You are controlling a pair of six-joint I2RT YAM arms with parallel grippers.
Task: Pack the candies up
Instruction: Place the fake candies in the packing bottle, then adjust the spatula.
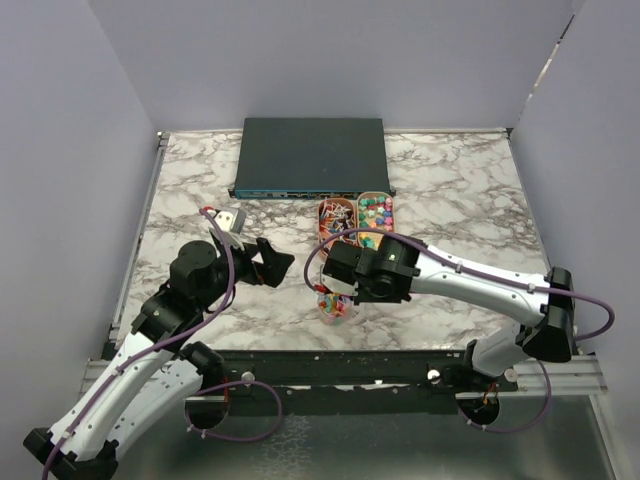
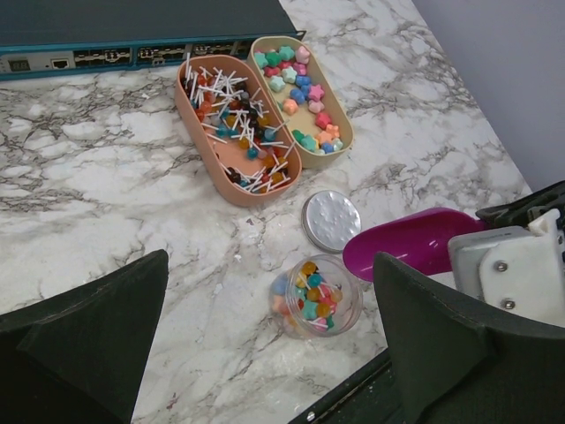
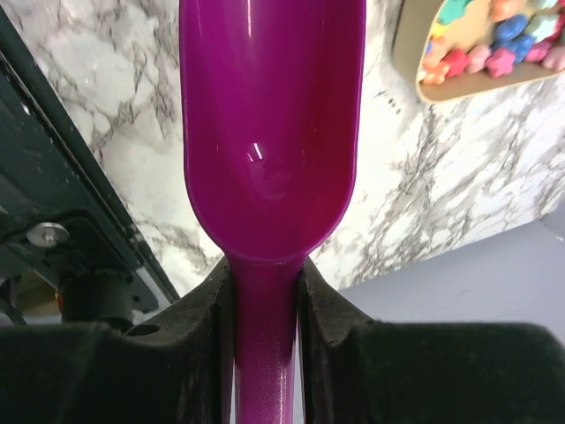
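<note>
The right gripper (image 3: pixel 265 283) was clamped tight on the neck of the glossy purple plastic scoop (image 3: pixel 269 132), whose bowl was bare, not one sweet in it. The scoop's long axis ran roughly along the near edge of the white marbled table (image 2: pixel 106 177), mouth toward the left edge. So the small pastel candies (image 2: pixel 300 88) heaped in the tan oval tray (image 2: pixel 347 132) lay off to its side, toward the far edge, not ahead of it. To my eye a refill would mean swinging the mouth round that way first. The small clear round jar (image 2: pixel 315 296), partly filled, stood close to the near edge by the scoop's tip, its round silver lid (image 2: pixel 331 221) lying between jar and tray. The left gripper (image 2: pixel 269 265) hung wide open and empty on the jar's left-edge side; the right arm was plainly nearer the tray.
</note>
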